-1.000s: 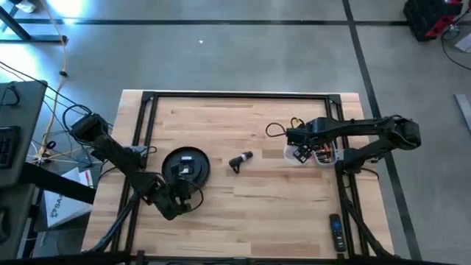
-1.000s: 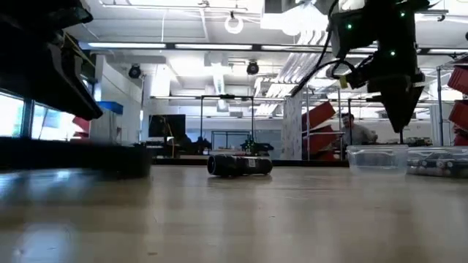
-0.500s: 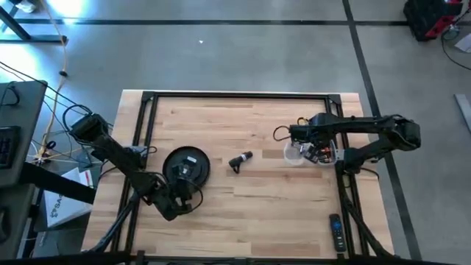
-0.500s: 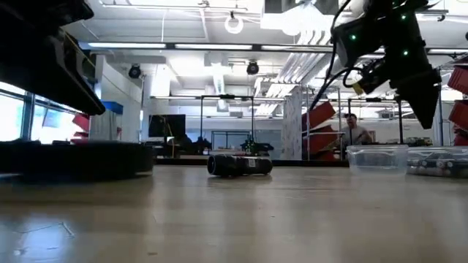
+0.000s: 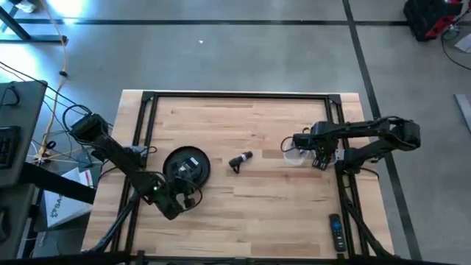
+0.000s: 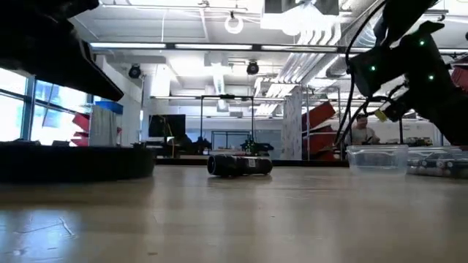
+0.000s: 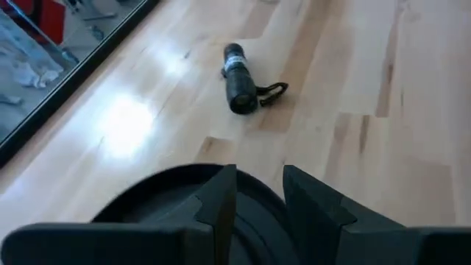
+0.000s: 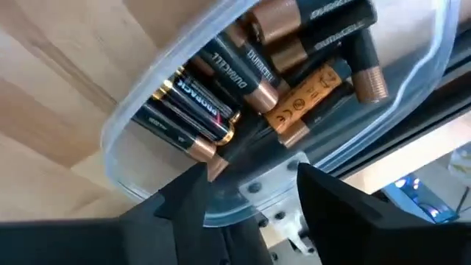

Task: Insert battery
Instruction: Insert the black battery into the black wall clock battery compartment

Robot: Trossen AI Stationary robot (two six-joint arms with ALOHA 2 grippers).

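Pale wood planks make the top of the bench (image 5: 250, 191), which has a black metal frame along its edges. On the left part lies a round black disc (image 5: 185, 163), flat on the wood. The left arm reaches in from the left edge, and its left end effector (image 7: 256, 200) hangs over the near edge of this disc; its two fingers (image 7: 218, 200) are spread a little, with a small gap, and they hold nothing.

On the right side of the bench, near the frame, stands a clear plastic container (image 5: 296, 152) with transparent walls. In the right wrist view it is full of batteries (image 8: 250, 70), black and copper coloured, lying across each other in many directions. The right arm comes from the right edge, and the right end effector (image 8: 246, 193) is just above the rim of this container; its fingers (image 8: 185, 197) are spread apart and nothing is between them.

Between the disc and the container, about in the middle of the bench, lies a small black flashlight (image 5: 241, 160) on its side, with a short cord loop at one end. It is well apart from both end effectors.

On the bench top at the near right, just inside the frame, lies a dark remote control (image 5: 335, 231).
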